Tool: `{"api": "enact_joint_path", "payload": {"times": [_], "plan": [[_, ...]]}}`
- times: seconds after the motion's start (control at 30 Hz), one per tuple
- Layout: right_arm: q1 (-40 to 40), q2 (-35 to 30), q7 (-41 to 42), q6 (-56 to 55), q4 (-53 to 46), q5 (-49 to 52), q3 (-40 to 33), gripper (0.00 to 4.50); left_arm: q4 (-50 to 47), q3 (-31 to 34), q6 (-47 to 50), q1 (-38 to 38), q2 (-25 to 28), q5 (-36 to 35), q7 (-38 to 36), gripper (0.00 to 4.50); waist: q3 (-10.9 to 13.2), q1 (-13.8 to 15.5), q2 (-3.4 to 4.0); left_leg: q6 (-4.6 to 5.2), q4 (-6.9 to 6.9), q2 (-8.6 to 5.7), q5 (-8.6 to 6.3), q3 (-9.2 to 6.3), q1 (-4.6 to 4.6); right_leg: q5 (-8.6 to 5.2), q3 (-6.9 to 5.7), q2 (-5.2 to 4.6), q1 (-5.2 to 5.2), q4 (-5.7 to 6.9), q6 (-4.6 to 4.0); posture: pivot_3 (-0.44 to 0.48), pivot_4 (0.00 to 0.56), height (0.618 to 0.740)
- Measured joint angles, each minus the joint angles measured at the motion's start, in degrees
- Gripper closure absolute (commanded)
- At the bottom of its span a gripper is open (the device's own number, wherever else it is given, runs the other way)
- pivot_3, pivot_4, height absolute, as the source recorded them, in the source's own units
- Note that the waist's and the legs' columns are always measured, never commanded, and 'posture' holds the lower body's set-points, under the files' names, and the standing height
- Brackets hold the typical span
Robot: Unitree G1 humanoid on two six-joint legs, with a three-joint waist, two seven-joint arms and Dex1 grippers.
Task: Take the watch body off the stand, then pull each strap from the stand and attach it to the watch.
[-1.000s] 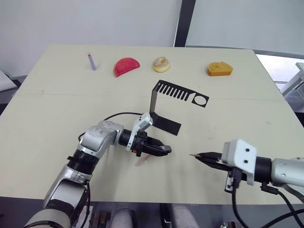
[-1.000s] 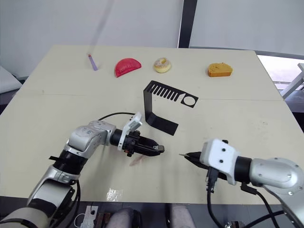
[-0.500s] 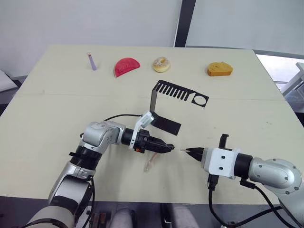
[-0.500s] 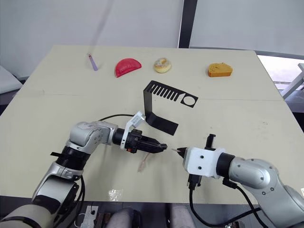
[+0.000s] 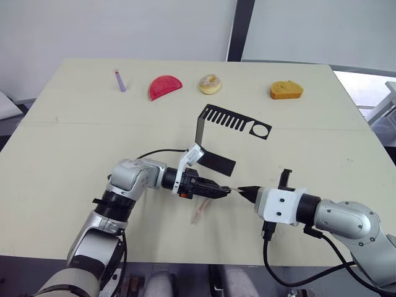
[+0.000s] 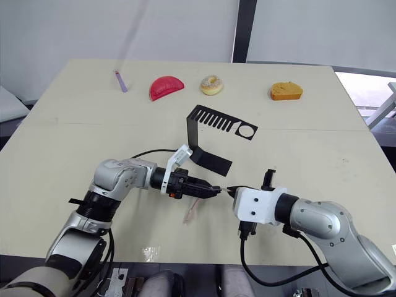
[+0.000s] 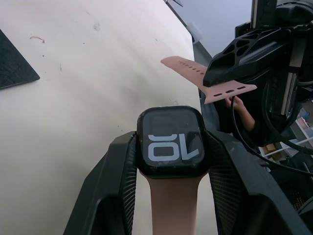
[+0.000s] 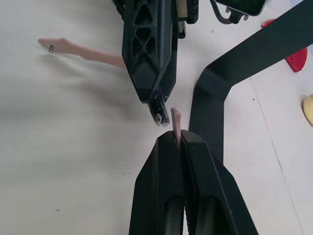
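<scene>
My left gripper [image 5: 218, 191] is shut on the watch body [image 7: 171, 142], a small black case with light digits on its screen. One pale pink strap [image 5: 198, 213] is joined to the case and hangs down to the table. My right gripper [image 5: 242, 190] is shut on the second pink strap [image 8: 175, 117], whose free end stands just beside the left fingertips and the watch. The black stand [image 5: 218, 163] rests behind both grippers, its comb arm and ring hole bare.
Along the table's far side lie a purple stick [image 5: 119, 80], a red slice [image 5: 164, 86], a donut [image 5: 210, 83] and a yellow-orange piece [image 5: 286, 90]. The table's front edge runs close below both arms.
My right gripper has moved left with its strap until it nearly meets the watch. The left gripper has shifted slightly right, and the attached strap now hangs lower.
</scene>
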Motion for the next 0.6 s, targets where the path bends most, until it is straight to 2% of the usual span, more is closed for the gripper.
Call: {"api": "enact_joint_path", "payload": {"times": [0.6], "plan": [[-0.3,0.6,1.3,0.7,0.6,0.1,-0.1,4.50,0.1,1.3,-0.3,0.0,0.0,-0.2,0.6,2.91,0.0,0.0,0.00,-0.01,0.00,0.00,0.00,0.01,0.02,0.00,0.00,0.00,0.00,0.02,0.00,0.000,0.150,0.737]]}}
